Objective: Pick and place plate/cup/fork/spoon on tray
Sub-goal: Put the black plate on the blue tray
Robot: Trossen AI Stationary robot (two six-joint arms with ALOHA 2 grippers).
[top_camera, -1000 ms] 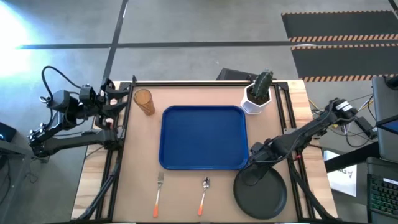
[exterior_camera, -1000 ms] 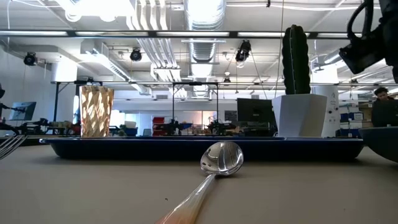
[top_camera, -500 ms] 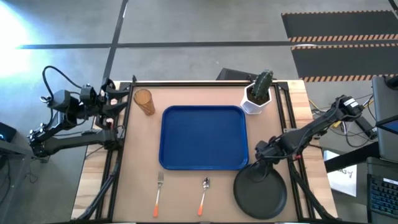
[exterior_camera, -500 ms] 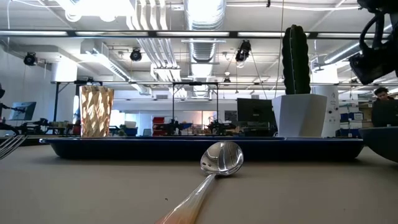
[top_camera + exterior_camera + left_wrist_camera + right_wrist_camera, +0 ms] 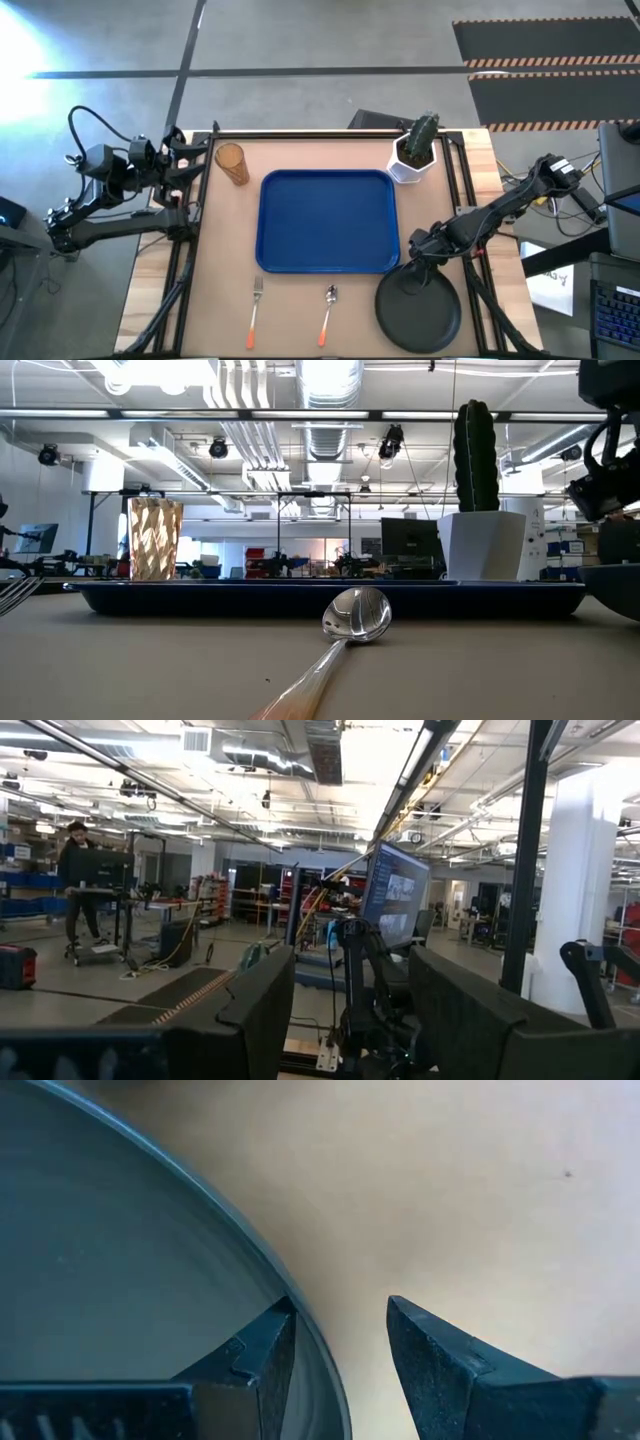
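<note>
The black plate point(image 5: 418, 310) lies on the table at the near right, beside the blue tray point(image 5: 325, 222). My right gripper point(image 5: 416, 262) is open and low over the plate's far rim point(image 5: 300, 1320), with one finger point(image 5: 262, 1348) inside the rim and the other point(image 5: 432, 1352) outside over the table. The amber cup point(image 5: 232, 163) stands off the tray's far left corner. The fork point(image 5: 254, 310) and the spoon point(image 5: 327, 312) lie near the table's near edge. My left gripper point(image 5: 196, 160) waits open at the table's left edge. My right gripper points down with its fingers astride the plate's far rim point(image 5: 312, 1348), one finger inside the plate and one outside. I cannot tell whether either finger touches the plate. The plate lies flat on the table.
A white pot with a green cactus point(image 5: 415, 152) stands at the tray's far right corner. Black frame rails run along the table's left and right sides. The spoon's bowl point(image 5: 356, 614) lies close in front of the low camera.
My right gripper has gone down and a little toward the table's near edge, onto the plate's far rim. The plate, tray, cup, fork and spoon have kept still.
</note>
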